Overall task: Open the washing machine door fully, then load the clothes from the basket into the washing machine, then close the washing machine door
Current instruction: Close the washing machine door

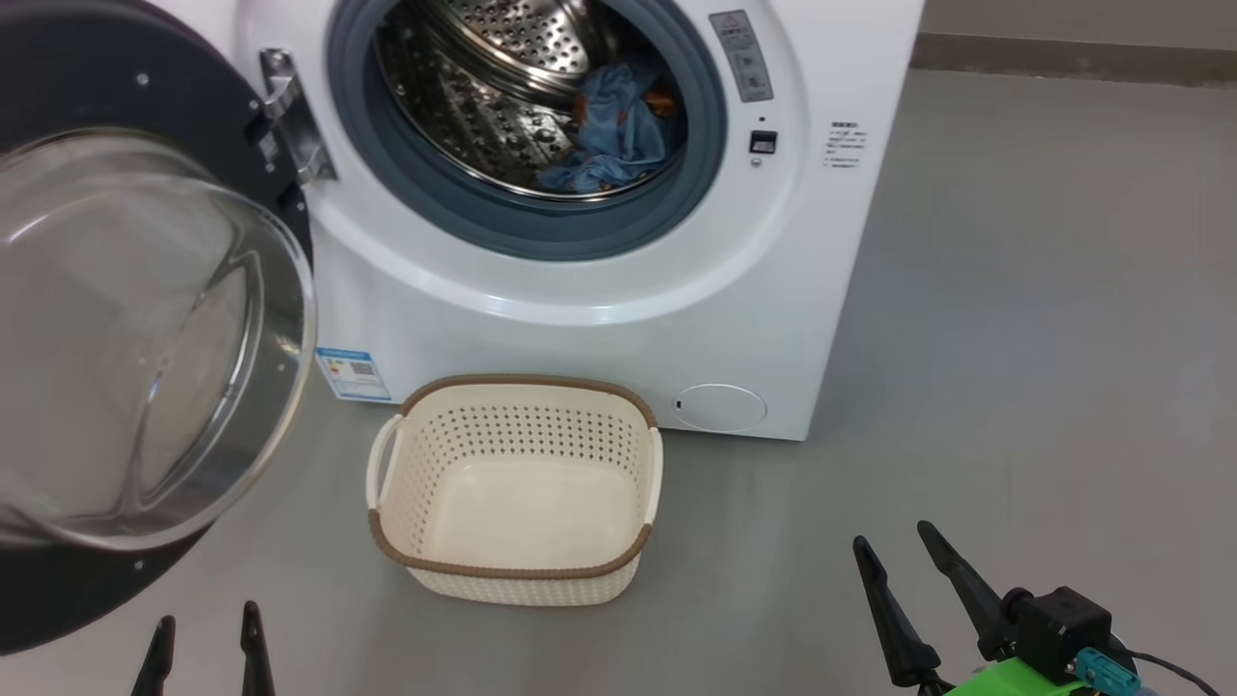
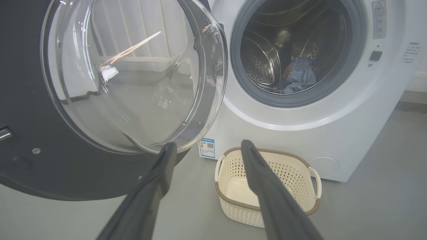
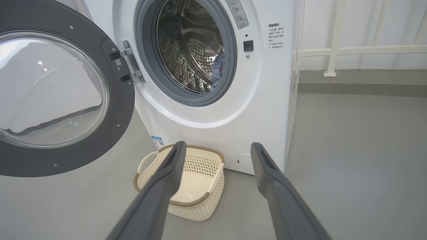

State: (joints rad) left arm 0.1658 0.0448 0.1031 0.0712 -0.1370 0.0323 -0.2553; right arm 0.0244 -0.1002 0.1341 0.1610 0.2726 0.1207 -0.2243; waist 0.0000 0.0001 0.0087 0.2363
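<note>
Right tool (image 1: 891,535) wide, clear of basket (image 1: 522,380)

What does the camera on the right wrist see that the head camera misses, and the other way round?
Right wrist view, of the two: a white railing at the back. Head view, of the two: the left tool, open, at the lower left. Both: the washing machine, its door swung open, the empty basket, blue clothes in the drum, the open right tool.
</note>
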